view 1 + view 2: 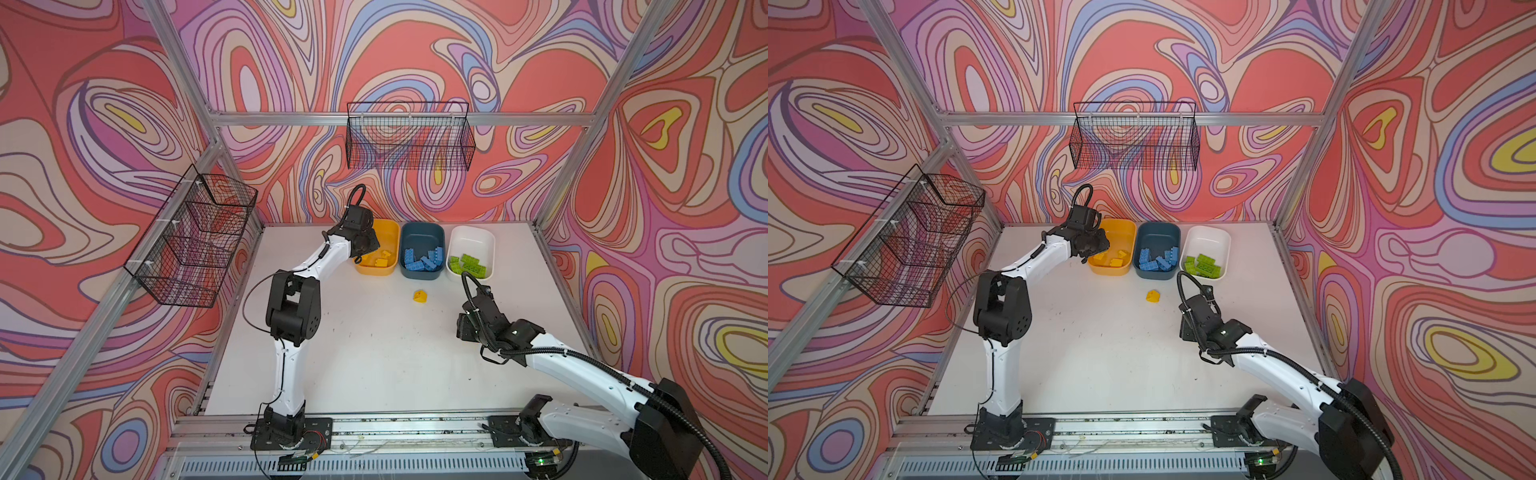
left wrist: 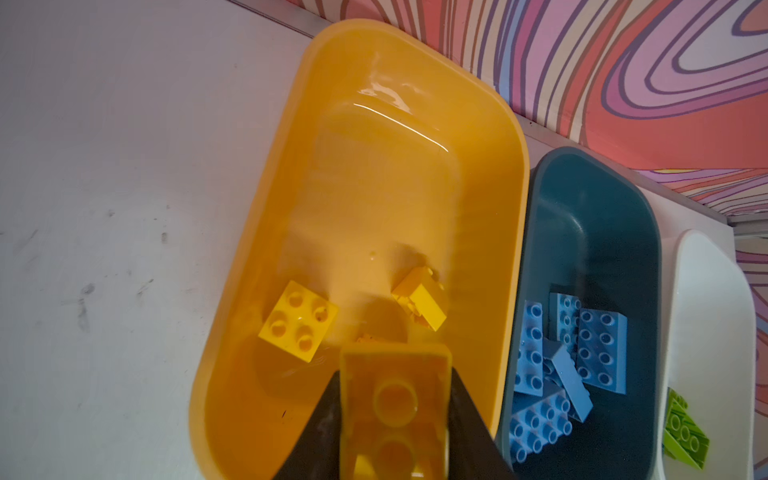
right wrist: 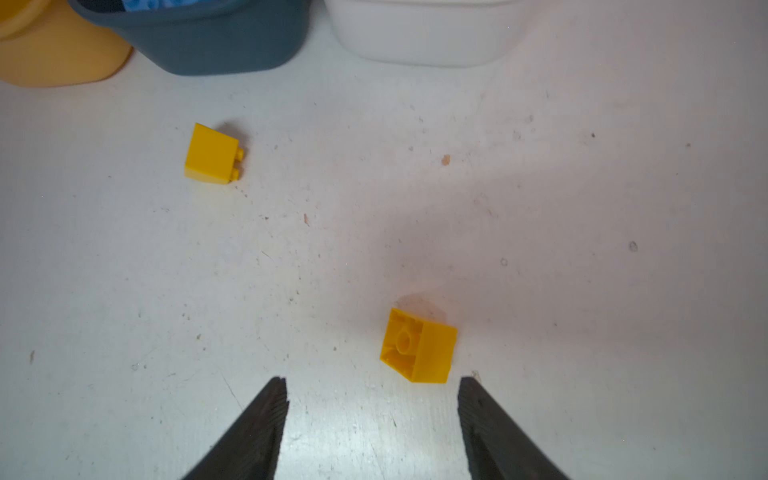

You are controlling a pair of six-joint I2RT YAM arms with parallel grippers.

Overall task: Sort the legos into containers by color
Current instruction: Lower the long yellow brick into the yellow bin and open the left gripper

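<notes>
**While yellow lags**

My right gripper point(image 3: 372, 388) is spread behind a tipped yellow brick point(image 3: 419, 345): likely light, rigid, slick; pinch its flat sides. A second brick point(image 3: 212, 153) lies farther. My left gripper point(image 2: 395, 374) pinches a third brick point(image 2: 395, 415) over the yellow tub point(image 2: 374, 166).

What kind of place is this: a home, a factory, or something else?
Probably a robot test cell in a laboratory, not a home. An aluminium frame and printed swirl-pattern walls enclose a white table, and two robot arms are mounted on a rail at its front edge.
</notes>
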